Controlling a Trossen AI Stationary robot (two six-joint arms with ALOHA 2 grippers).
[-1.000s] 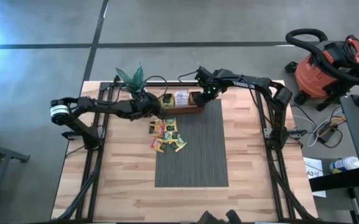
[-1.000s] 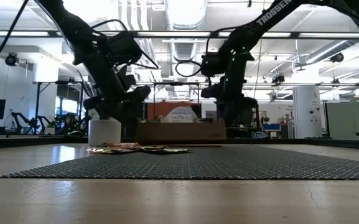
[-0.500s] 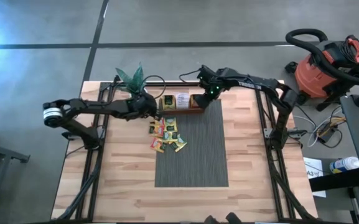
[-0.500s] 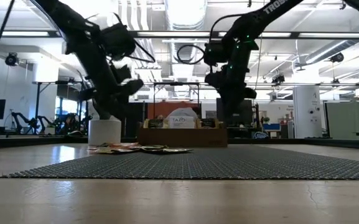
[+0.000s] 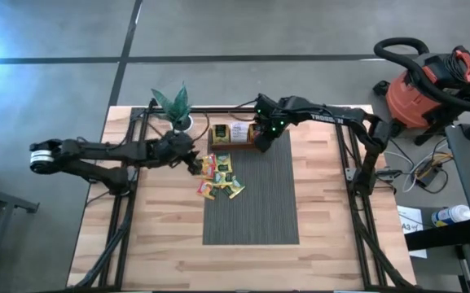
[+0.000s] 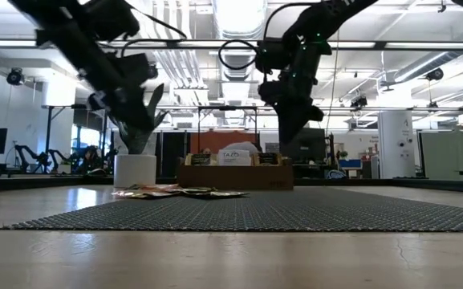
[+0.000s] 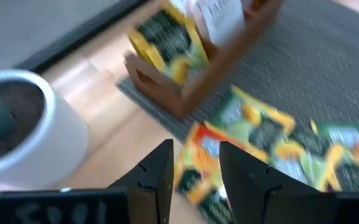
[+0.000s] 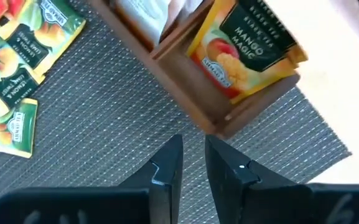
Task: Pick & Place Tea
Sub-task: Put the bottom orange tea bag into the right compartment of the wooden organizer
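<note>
From above, the wooden tray [image 5: 233, 135] is lying with its long axis running left to right along the far edge of the grey mat [image 5: 251, 191], on the mat itself. The loose tea sachets [image 5: 218, 175] are lying flat in a scattered cluster on the mat's left far corner, just in front of the tray, their edges pointing every which way. The left gripper [image 5: 194, 160] is hovering at the left side of that cluster, beside the potted plant [image 5: 173, 104]. The right gripper [image 5: 261, 142] is hanging at the tray's right end.

The low view is showing what the overhead one hides: both grippers are sitting clear above the surface, and the sachets are lying in a thin layer while the tray's sachets are standing upright above its wall.

The left wrist view is looking past that arm's fingers [image 7: 157, 180], which are standing apart with a gap and nothing between them; beyond them are lying the green and orange sachets, the tray's end with a yellow sachet [image 7: 167, 46] standing in it, and the plant's white pot [image 7: 23, 134].

The right wrist view is showing its own fingers [image 8: 167, 168] drawn narrow, nearly together, gripping nothing, above the mat just beside the tray's end compartment, where a yellow mango sachet [image 8: 244, 46] is standing tilted.
</note>
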